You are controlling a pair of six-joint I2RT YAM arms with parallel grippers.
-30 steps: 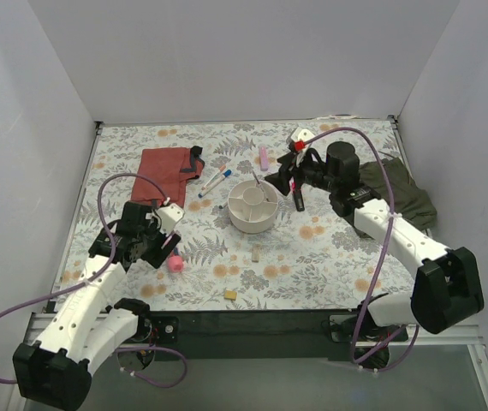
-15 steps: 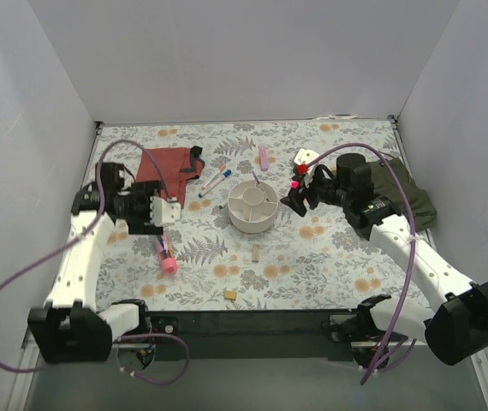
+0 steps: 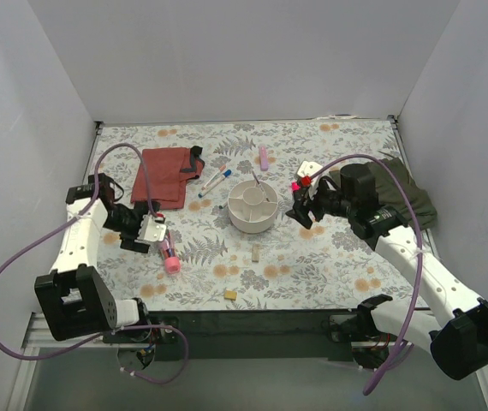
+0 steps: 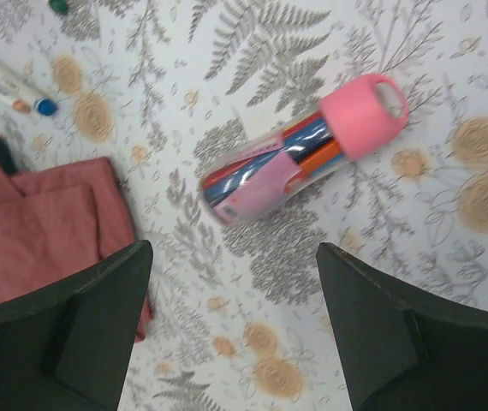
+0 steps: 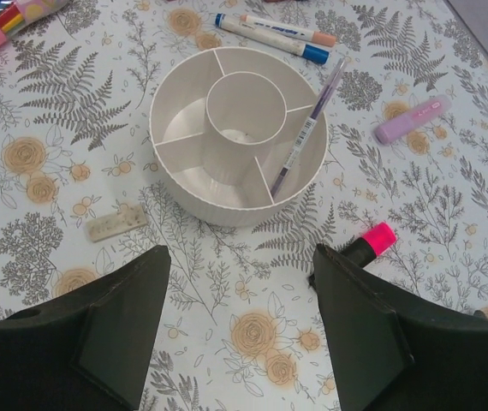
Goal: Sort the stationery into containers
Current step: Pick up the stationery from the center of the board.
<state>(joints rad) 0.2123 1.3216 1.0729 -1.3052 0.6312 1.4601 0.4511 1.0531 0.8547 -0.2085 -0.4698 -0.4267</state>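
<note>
**Top external view: both arms empty, most stationery loose on the desk**

Top external and wrist views agree that both pairs of jaws stand wide open and hold nothing. The white organiser (image 3: 252, 205) sits mid-desk (image 3: 330, 257). It holds only a thin silver pen (image 5: 308, 128), which leans out over the rim of one outer compartment.

The left jaws hover above a clear tube with a pink cap (image 4: 304, 158), which lies diagonally on the desk with coloured pens inside it. The folded rust-red cloth (image 4: 47, 240) is just beside the left finger.

The right jaws hang over the desk just to the right of the organiser. The black highlighter with a pink cap (image 5: 368, 244) lies just beside the right finger. The tan eraser (image 5: 116, 224) lies near the organiser wall, and the blue- and red-capped pens (image 5: 270, 34) and the pink marker (image 5: 411, 120) lie beyond it. The yellow eraser (image 3: 230, 294) lies near the front edge.

**Likely risks:**
- The tube is round and skewed to the left jaws, so an unaligned close would probably roll it away or pinch the cloth edge.
- A right-arm descent could strike the highlighter with a finger instead of straddling it.
- The same descent could shove the light organiser.
- Any sweep across the rim could tip the leaning pen out.
</note>
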